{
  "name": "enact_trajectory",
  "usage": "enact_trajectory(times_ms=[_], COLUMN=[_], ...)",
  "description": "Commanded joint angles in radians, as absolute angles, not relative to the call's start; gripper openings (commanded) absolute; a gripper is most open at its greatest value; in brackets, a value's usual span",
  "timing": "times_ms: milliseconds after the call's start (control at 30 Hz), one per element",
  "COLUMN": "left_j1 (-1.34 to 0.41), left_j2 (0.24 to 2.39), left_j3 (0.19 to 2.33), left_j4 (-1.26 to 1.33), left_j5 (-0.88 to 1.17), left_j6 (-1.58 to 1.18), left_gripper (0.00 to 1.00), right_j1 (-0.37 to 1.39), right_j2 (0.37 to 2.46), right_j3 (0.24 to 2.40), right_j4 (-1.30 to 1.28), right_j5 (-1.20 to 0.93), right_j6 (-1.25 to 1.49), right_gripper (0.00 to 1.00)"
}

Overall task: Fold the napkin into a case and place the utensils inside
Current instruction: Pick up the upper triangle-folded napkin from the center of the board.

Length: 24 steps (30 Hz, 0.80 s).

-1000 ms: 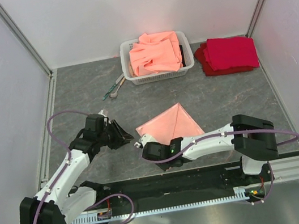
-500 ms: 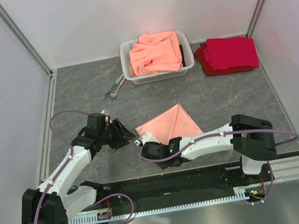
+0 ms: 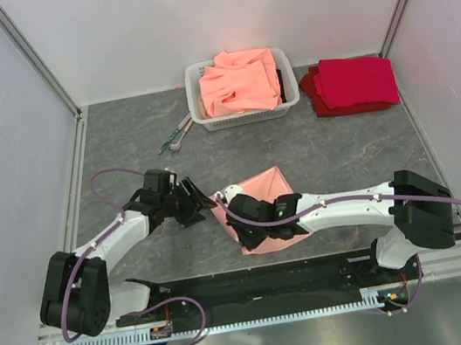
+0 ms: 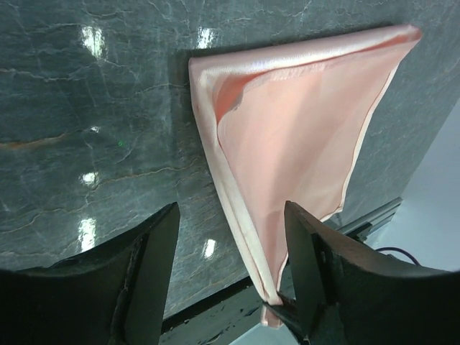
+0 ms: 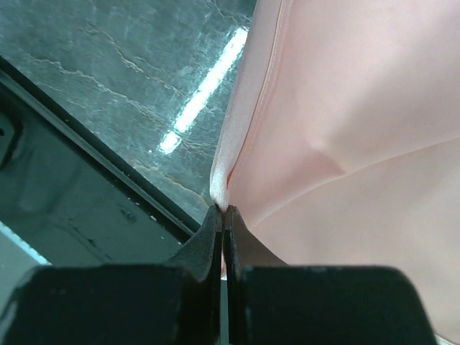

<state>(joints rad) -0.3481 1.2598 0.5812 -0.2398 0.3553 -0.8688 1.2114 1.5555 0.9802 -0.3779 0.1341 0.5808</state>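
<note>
Pinching napkin (image 5: 345,144) corner, right pincer (image 5: 223,210) (wrist view only)

Stretched out long and low from the right base, wrist turned down, with the right gripper (image 5: 223,215) clamped flat on an edge of the napkin (image 5: 345,108). Just left of that pincer and angled toward it, spread wide at the left gripper (image 4: 231,215), nothing between the fingers.
</note>
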Motion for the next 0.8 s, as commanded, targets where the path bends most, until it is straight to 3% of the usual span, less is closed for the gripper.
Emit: enact_trajectory(times_ms=[0, 200, 333, 433, 567, 767], left_j1=[-0.344, -0.344, -0.345, -0.344, -0.344, -0.344], left_j2=[1.336, 1.404, 1.436, 1.471, 1.520, 1.503], left_j3=[0.591, 0.603, 0.620, 0.643, 0.666, 0.669], left_j4=[-0.140, -0.117, -0.098, -0.084, -0.074, -0.104], left_j5=[0.411, 0.403, 0.371, 0.365, 0.383, 0.341], left_j6=[-0.931, -0.943, -0.940, -0.933, -0.930, -0.904], left_gripper=[0.68, 0.66, 0.59, 0.52, 0.33, 0.21], right_j1=[1.193, 1.180, 1.177, 1.177, 1.177, 1.177], right_j2=[1.503, 1.486, 1.486, 1.489, 1.489, 1.479], right_j3=[0.963, 0.948, 0.934, 0.927, 0.919, 0.900], right_j4=[-0.324, -0.301, -0.270, -0.253, -0.233, -0.222], right_j5=[0.069, 0.049, 0.022, 0.008, 0.003, 0.002], right_j6=[0.607, 0.612, 0.607, 0.600, 0.594, 0.589], right_gripper=[0.00, 0.00, 0.00, 0.00, 0.00, 0.00])
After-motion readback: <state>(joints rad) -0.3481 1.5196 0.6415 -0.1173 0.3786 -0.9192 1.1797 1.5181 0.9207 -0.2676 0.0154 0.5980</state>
